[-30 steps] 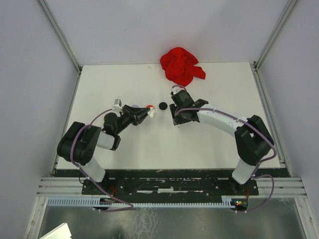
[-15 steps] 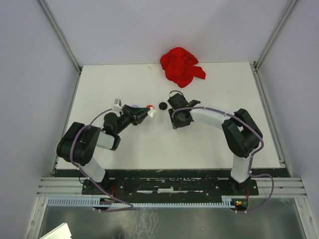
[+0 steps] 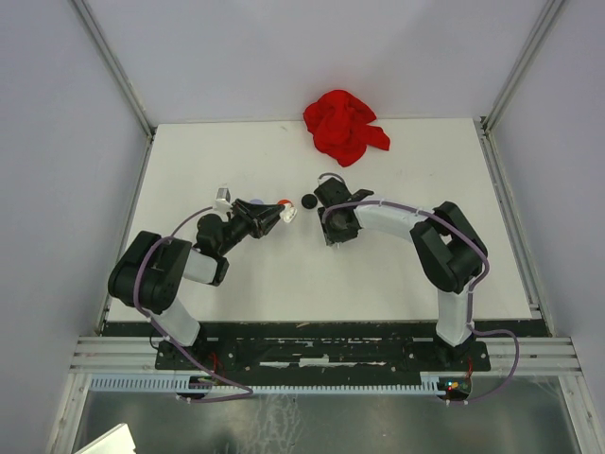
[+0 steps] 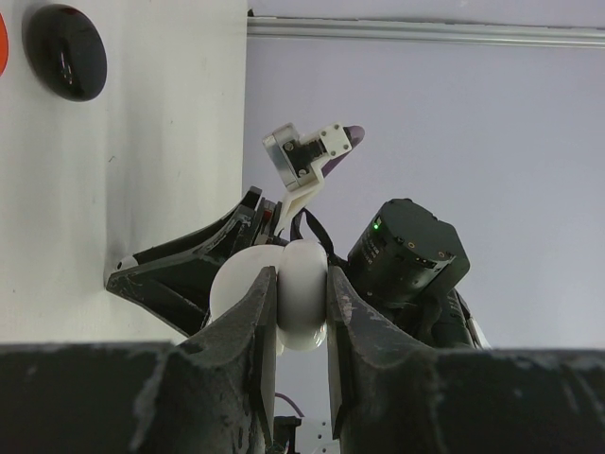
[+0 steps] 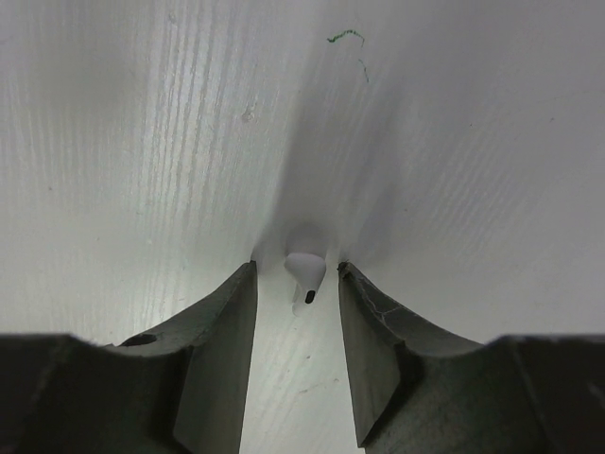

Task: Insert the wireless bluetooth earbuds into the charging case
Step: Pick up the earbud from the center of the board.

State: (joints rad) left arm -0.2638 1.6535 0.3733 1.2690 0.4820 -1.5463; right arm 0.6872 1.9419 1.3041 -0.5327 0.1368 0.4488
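Observation:
A small white stemmed earbud [image 5: 305, 269] lies on the white table. My right gripper [image 5: 296, 271] stands over it, open, one finger on each side and neither touching it. From above, the right gripper [image 3: 332, 230] points straight down near the table's middle and hides the earbud. My left gripper [image 4: 301, 276] is shut on the white rounded charging case [image 4: 304, 301] and holds it off the table. In the top view the left gripper [image 3: 275, 217] and case [image 3: 289, 214] sit just left of the right gripper.
A black round disc [image 3: 307, 200] lies between the two grippers; it also shows as the black disc [image 4: 65, 52]. A small red thing [image 3: 284, 202] sits beside the case. A crumpled red cloth [image 3: 342, 126] lies at the table's far edge. Walls close in left and right.
The right arm's elbow has swung left and folded in, and its gripper has come down closer to the table. The left arm and the case have not moved.

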